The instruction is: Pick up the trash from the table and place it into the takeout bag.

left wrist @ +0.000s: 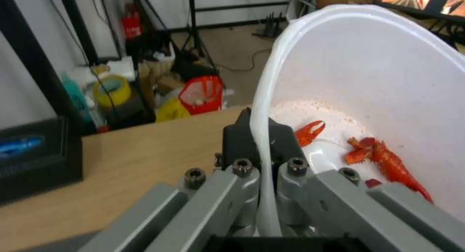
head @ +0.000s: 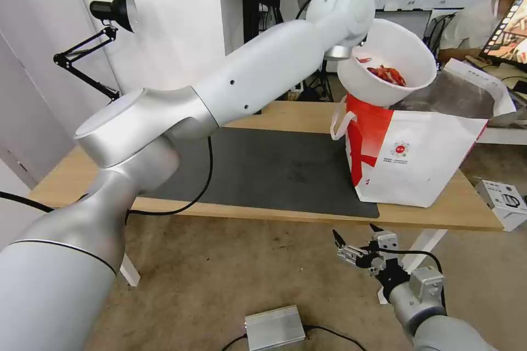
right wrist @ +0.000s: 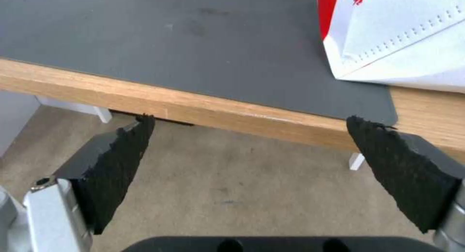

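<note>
Above the takeout bag at the table's right end, your left gripper pinches the rim of the white bowl, tilted, red scraps inside. Your right gripper hangs below the table's front edge, fingers spread wide, holding nothing.
</note>
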Motion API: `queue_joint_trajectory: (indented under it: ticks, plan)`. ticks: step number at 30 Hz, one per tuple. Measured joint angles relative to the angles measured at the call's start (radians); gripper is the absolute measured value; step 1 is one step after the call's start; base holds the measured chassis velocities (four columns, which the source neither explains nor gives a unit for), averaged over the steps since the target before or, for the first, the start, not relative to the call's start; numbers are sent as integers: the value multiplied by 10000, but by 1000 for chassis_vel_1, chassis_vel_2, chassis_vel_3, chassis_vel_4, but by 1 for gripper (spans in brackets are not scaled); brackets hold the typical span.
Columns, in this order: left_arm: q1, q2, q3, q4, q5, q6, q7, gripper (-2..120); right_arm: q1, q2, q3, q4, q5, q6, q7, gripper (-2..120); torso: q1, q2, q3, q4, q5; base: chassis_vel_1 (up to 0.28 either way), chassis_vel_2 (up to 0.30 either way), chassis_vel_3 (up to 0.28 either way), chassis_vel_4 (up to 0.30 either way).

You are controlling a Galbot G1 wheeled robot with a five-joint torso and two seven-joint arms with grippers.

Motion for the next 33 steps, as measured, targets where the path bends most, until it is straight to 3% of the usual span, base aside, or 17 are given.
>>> queue_joint_trajectory:
  ticks: [7, 33]
  plan:
    - [21, 9, 223, -201, 465, -266, 391, 0, 0, 0, 0, 1, 0, 0, 0, 100, 0, 0, -1, 0, 0, 0, 0, 0, 0]
    - [317, 13, 979, -275, 1227, -461, 688, 0, 0, 0, 0, 1, 0, -1, 0, 100, 0, 0, 0, 1, 0, 0, 0, 0, 0]
